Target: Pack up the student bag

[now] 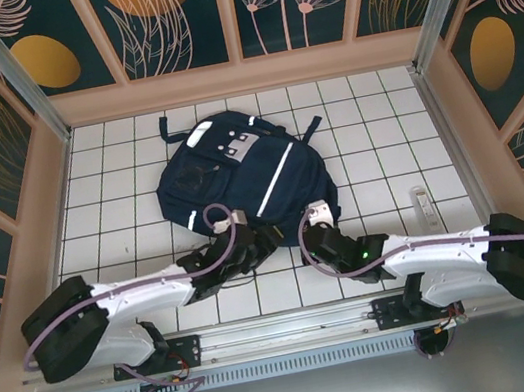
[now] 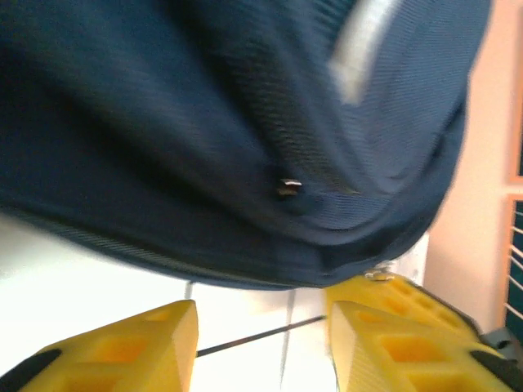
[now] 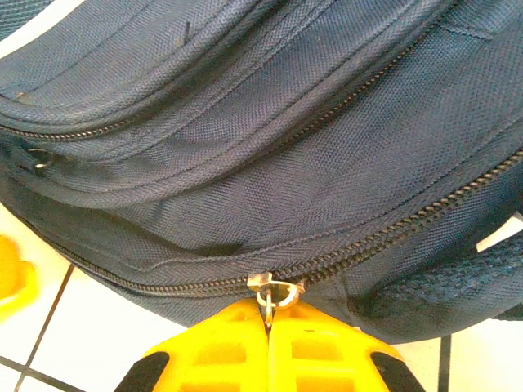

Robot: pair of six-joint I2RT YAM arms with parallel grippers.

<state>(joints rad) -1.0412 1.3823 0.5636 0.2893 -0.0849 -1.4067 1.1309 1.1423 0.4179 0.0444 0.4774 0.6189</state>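
The left arm [image 1: 148, 295] and right arm [image 1: 434, 252] lie low from the worktop's [image 1: 382, 185] near edge, forearms angled inward toward its middle. The left pincer [image 2: 261, 327] has its yellow fingers parted. The right pincer [image 3: 268, 322] has its fingers pressed together.

Coarse-woven matt navy cloth of the student bag [image 3: 270, 147] — shiny metal zip pull [image 3: 274, 291], glossy white tiled table [image 1: 111, 204]

Slim pale object [image 1: 424, 204] on tiled table [image 1: 107, 183]
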